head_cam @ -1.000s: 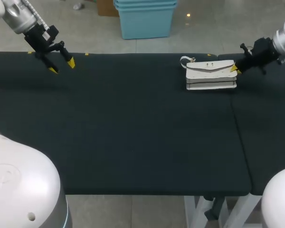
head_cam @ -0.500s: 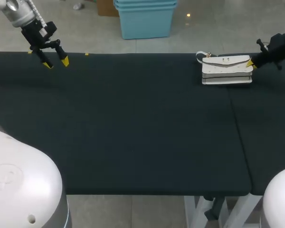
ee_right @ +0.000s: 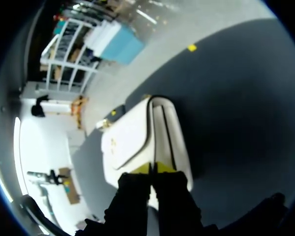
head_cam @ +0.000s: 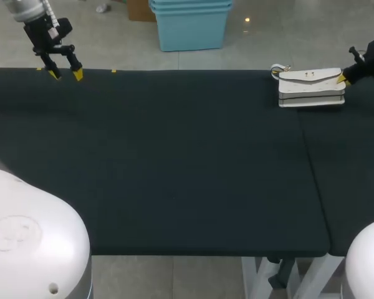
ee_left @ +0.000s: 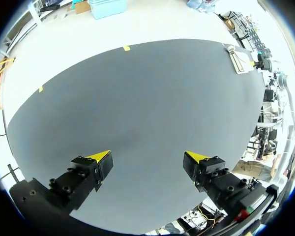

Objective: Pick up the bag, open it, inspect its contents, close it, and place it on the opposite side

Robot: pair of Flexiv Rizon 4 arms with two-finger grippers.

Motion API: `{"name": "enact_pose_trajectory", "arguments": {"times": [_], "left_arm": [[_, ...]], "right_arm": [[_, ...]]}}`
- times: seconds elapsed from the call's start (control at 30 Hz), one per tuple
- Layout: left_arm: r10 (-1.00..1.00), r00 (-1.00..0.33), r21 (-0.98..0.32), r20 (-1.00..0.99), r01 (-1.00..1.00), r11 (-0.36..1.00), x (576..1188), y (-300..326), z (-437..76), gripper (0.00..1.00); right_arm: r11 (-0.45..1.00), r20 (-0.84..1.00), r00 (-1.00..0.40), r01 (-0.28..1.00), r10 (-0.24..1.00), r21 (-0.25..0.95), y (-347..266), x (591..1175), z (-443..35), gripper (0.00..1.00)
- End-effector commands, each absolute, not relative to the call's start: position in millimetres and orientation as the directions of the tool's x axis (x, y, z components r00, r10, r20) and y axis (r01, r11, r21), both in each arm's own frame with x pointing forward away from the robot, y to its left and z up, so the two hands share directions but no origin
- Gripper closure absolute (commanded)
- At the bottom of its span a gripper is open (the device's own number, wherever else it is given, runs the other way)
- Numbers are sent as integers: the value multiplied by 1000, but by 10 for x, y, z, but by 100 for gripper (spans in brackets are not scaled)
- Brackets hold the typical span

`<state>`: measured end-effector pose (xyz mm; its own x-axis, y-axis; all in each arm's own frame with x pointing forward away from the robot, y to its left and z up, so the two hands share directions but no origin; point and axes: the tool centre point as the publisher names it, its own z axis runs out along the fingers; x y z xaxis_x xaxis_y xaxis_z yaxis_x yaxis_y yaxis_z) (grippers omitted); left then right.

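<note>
A white bag (head_cam: 311, 87) with a front flap and a small strap loop lies near the table's far right edge. My right gripper (head_cam: 343, 79) is at the bag's right end, shut on its edge. In the right wrist view the yellow tips (ee_right: 154, 168) are pinched together on the near end of the bag (ee_right: 137, 140), which stretches away ahead of them. My left gripper (head_cam: 65, 73) hangs open over the far left edge of the table, holding nothing. The left wrist view shows its fingers (ee_left: 147, 160) spread wide over bare table, with the bag (ee_left: 238, 58) far off.
The dark table (head_cam: 174, 162) has a seam (head_cam: 310, 168) running front to back near its right side, just under the bag's left half. Small yellow tape marks (head_cam: 114, 70) sit along the far edge.
My right gripper has moved right and toward the far edge, taking the bag along. My left gripper has drawn back toward the far left corner, still open.
</note>
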<state>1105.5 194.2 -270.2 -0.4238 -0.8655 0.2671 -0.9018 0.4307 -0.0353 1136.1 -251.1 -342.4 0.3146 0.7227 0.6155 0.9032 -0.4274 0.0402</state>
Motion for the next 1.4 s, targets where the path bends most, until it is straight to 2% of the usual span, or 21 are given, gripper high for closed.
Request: {"name": "enact_pose_trajectory", "arguments": {"times": [0.03, 0.1, 0.13, 0.17, 0.4, 0.47, 0.5, 0.6, 0.77, 1.03, 1.4], "left_arm": [[-873, -421, -43, 246, -905, 424, 10986, 1930, -2673, 0], [-873, -421, -41, 245, -904, 425, 10986, 1927, -2671, 0], [-874, -420, -40, 244, -905, 424, 10987, 1923, -2668, 0], [-875, -420, -41, 243, -905, 423, 10987, 1921, -2666, 0], [-874, -421, -41, 242, -905, 424, 10985, 1910, -2656, 0], [-874, -421, -42, 243, -905, 424, 10985, 1910, -2656, 0], [-874, -421, -42, 243, -905, 424, 10985, 1909, -2655, 0], [-873, -423, -42, 243, -904, 426, 10976, 1906, -2649, 0], [-873, -425, -47, 238, -903, 427, 10963, 1915, -2618, 0], [-877, -425, -51, 222, -904, 425, 10955, 1936, -2579, 0], [-891, -419, -60, 177, -908, 415, 10919, 1937, -2515, 0]], "right_arm": [[-405, 615, 309, 914, 725, 18, -2569, 11452, -3428, 100], [-397, 618, 305, 918, 725, 14, -2579, 11466, -3439, 100], [-394, 618, 303, 919, 726, 12, -2584, 11475, -3448, 95], [-395, 616, 306, 919, 726, 9, -2588, 11484, -3459, 85], [-390, 612, 316, 921, 725, -14, -2650, 11551, -3513, 64], [-395, 610, 322, 919, 724, -16, -2666, 11567, -3508, 51], [-399, 608, 325, 917, 725, -15, -2674, 11565, -3497, 34], [-415, 589, 335, 910, 735, 0, -2706, 11550, -3458, 0], [-446, 544, 355, 894, 760, 40, -2771, 11496, -3367, 0], [-483, 392, 384, 854, 836, 193, -2728, 11341, -3170, 0], [-414, 232, 351, 844, 907, 341, -2543, 11014, -2945, 0]]}}
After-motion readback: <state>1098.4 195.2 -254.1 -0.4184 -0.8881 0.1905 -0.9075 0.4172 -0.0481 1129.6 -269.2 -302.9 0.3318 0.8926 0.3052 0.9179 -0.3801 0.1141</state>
